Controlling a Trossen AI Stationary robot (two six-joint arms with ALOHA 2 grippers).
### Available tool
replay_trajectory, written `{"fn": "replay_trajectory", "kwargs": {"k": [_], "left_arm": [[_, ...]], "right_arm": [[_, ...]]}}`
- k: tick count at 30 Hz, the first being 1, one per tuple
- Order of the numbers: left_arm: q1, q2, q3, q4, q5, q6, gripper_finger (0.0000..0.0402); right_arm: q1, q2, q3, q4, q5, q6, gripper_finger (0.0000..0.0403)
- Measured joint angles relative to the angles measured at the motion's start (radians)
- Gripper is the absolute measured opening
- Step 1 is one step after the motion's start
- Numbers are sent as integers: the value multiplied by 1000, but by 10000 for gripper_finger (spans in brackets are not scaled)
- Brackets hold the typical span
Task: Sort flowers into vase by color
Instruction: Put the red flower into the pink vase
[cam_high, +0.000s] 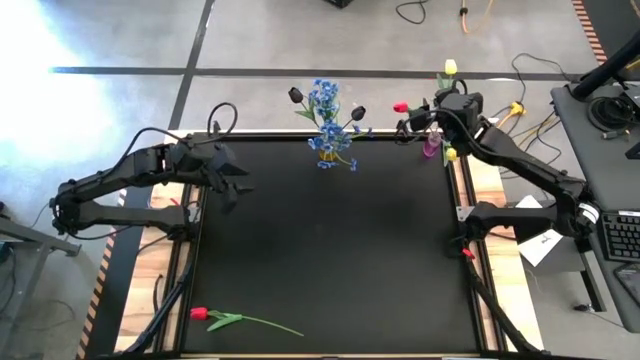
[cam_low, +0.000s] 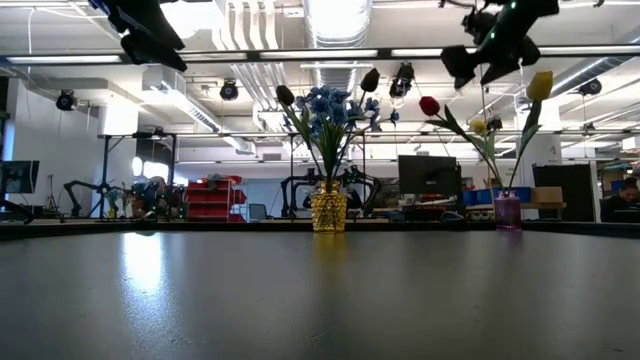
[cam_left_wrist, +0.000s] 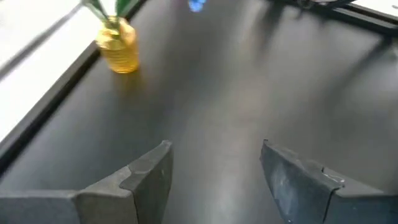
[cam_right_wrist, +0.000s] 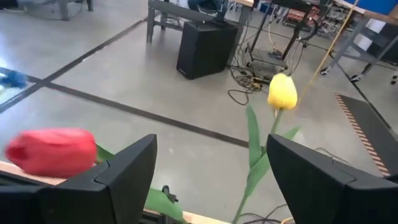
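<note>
**Nearly sorted: one red tulip is still waiting on the desk**

We are seeing most of the sorting already done. At the far edge of the desk (cam_high: 330, 260), the golden vase (cam_low: 329, 208) is holding the blue sprays (cam_low: 325, 105) together with the black-headed tulips (cam_low: 285, 96). Near the far right corner, the small purple vase (cam_low: 507, 211) is carrying a red tulip (cam_low: 429, 105) and two yellow tulips (cam_low: 540, 85). What is left, as far as we can judge, is a single red tulip (cam_high: 199, 314) lying flat near the front left corner of the desk, well apart from both vases, with its stem pointing to the right.

The right pincer (cam_right_wrist: 211, 180) is hovering just above the purple vase. Its fingers are spread wide and they are holding nothing; between them we are looking at one yellow tulip and, to one side, the red head, without touching either.

The left pincer (cam_left_wrist: 214, 180) is hanging above the left side of the desk, also spread and empty, with only the bare dark surface below it. We are thinking this arm is the nearer one to the remaining red tulip.
</note>
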Motion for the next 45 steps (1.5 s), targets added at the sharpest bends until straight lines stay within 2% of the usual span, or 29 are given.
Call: {"fn": "replay_trajectory", "kwargs": {"k": [4, 7, 11, 16, 26, 29, 31, 35, 38, 43, 45], "left_arm": [[-25, 2, -2, 10, 109, 17, 228], [-96, 19, -3, 13, 158, 23, 225], [-236, 56, -18, 10, 157, 11, 221], [-435, 142, -27, 9, 103, -75, 221], [-857, 346, -27, 0, 100, -544, 221], [-965, 427, -27, -1, 111, -688, 221], [-1023, 484, -27, -1, 154, -746, 218], [-1089, 589, -28, 8, 252, -792, 202], [-1099, 657, -28, 25, 296, -794, 186], [-1099, 736, -58, 99, 322, -777, 159], [-1099, 761, -91, 128, 364, -775, 151]], "right_arm": [[28, -10, 91, -90, -35, -17, 296], [77, -20, 152, -153, -82, 0, 294], [198, -28, 198, -198, -138, 64, 293], [419, -17, 195, -191, -146, 164, 292], [933, 90, 196, -188, 98, 295, 292], [1063, 132, 212, -188, 132, 349, 292], [1146, 164, 227, -183, 141, 386, 292], [1296, 242, 275, -185, 179, 487, 290], [1384, 308, 330, -195, 232, 498, 288], [1445, 396, 435, -217, 272, 498, 286], [1456, 425, 476, -234, 273, 498, 286]]}}
